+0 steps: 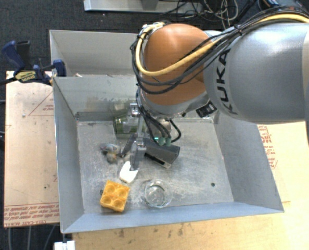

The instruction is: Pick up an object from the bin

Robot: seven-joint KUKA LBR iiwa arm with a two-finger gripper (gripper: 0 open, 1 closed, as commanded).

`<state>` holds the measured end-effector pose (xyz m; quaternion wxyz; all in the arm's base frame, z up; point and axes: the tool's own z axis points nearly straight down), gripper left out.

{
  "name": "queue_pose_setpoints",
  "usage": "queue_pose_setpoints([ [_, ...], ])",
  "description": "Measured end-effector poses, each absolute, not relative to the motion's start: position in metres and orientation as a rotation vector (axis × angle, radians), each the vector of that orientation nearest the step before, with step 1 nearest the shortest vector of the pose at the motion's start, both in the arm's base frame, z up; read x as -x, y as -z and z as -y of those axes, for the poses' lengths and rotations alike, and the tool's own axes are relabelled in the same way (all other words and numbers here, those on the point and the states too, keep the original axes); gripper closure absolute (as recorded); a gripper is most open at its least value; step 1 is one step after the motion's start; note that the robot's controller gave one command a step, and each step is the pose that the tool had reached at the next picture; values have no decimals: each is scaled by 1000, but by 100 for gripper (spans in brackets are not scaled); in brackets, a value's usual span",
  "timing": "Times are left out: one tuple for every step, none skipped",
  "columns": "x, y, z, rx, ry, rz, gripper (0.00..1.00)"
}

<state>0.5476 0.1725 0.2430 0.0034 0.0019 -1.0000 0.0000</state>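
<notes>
My gripper (135, 158) hangs low over the middle of the bin floor, under the arm's orange dome. Its tip is right above a small white block (127, 173), which lies at the front centre; whether they touch is unclear. A dark grey flat block (164, 153) lies tilted just right of the gripper. To its left is a small grey crumpled thing (110, 151). A yellow waffle-patterned sponge piece (114, 196) sits near the front wall, left of the white block.
A clear glass cup (155, 194) stands at the front, right of the sponge. A greenish jar-like thing (121, 124) lies by the back wall, partly under the arm. The arm covers the bin's back middle.
</notes>
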Motion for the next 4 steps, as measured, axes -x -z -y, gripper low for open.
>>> queue_pose_setpoints([
  [-549, -247, -171, 0, 2, 3142, 0],
  [-492, -171, -183, -90, 3, 3143, 0],
  [-487, -160, -209, -122, 4, 3141, 0],
  [-485, -139, -203, -569, 1, 3089, 0],
])
